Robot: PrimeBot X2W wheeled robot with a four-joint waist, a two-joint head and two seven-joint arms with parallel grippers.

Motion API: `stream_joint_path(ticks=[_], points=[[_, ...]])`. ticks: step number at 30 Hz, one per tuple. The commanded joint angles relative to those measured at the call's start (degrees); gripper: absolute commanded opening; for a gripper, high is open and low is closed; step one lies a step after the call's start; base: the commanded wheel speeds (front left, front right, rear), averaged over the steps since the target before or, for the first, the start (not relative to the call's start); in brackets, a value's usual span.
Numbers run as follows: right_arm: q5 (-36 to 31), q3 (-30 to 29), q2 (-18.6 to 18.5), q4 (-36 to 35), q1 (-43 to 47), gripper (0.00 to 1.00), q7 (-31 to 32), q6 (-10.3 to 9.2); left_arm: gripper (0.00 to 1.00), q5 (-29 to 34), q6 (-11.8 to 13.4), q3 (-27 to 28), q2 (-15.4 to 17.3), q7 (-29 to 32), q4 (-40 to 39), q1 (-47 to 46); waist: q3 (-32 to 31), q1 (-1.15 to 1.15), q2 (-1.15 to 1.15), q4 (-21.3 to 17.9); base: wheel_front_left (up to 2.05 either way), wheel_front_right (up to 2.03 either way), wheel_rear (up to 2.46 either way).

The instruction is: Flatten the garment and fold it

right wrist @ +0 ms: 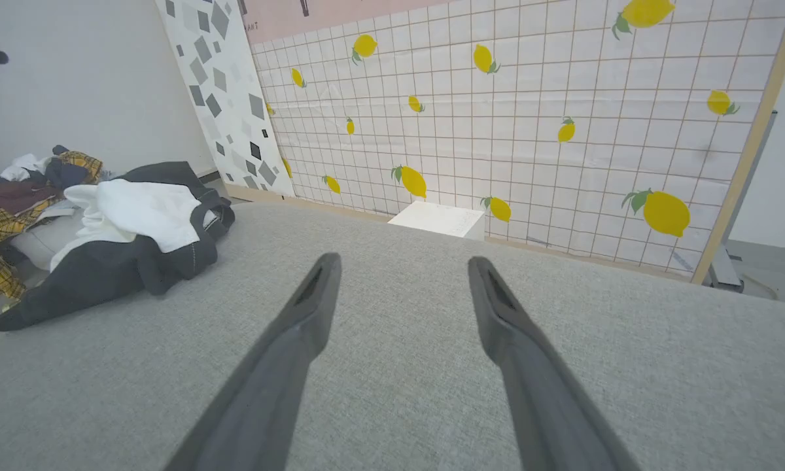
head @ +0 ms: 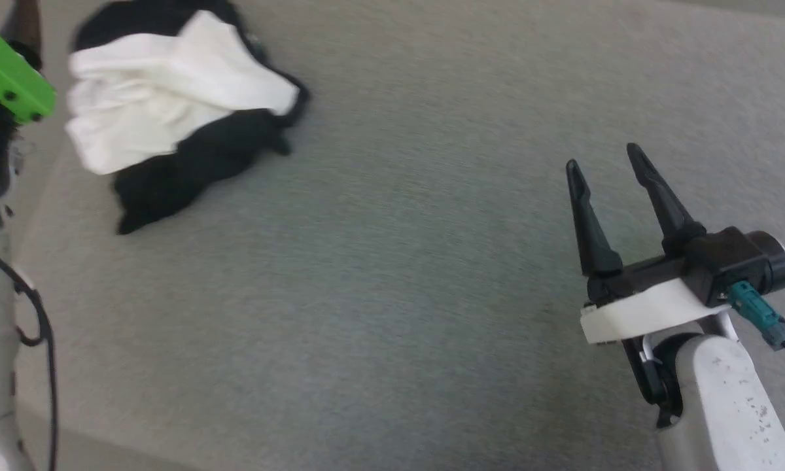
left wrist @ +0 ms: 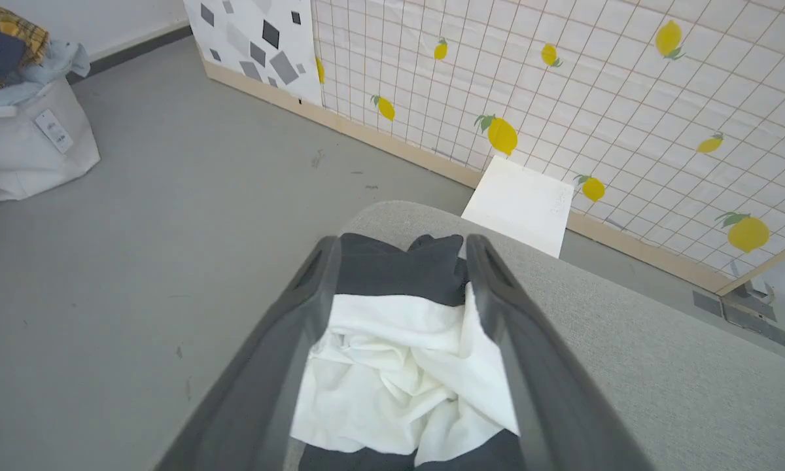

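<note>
Risk first: pinching only one loose white fold of the garment (head: 176, 111) and dragging the whole heap off the edge, bunched as it is at the far left corner of the grey padded surface (head: 399, 261). Straddling that heap with the left gripper (left wrist: 402, 245), fingers spread fully, clasping nothing. Hovering the right gripper (head: 603, 156) well apart over bare cloth, equally wide, equally empty. Risking black sleeves staying tangled under the white panel too. Looking beyond: grey floor (left wrist: 170, 196), lemon-print grid wall (right wrist: 530, 131), white box (left wrist: 520, 203) at its foot, laundry bag (left wrist: 26, 144) brimming with clothes.
</note>
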Motion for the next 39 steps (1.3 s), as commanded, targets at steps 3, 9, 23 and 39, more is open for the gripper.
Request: stream_joint_path(ticks=[3, 9, 23, 39], points=[[1.5, 0.7, 0.0, 0.9, -2.0, 1.0, -1.5, -0.09, 1.0, -1.6, 1.3, 1.0, 2.3, 5.5, 2.0, -2.0, 13.1, -0.01, -0.01, -15.2, 0.0, 0.0, 0.0], [3.0, 1.5, 0.0, 1.6, -3.7, 1.0, -3.2, -0.09, 1.0, -4.5, 6.1, 3.7, 3.9, 14.0, 3.9, -0.6, 16.5, -0.01, -0.01, -18.8, 0.0, 0.0, 0.0], [5.7, 0.8, 0.0, 6.6, -3.4, 1.0, -5.8, -0.09, 0.0, -1.4, 14.1, 7.5, 10.3, 19.1, 0.2, 18.1, 9.7, -0.01, -0.01, -20.7, 0.0, 0.0, 0.0], [6.9, -1.7, 0.0, 10.7, 3.8, 1.0, -5.8, -0.09, 0.0, 13.5, 0.9, 0.5, 17.4, -23.1, 4.5, 2.8, -13.7, -0.01, -0.01, -19.1, 0.0, 0.0, 0.0]])
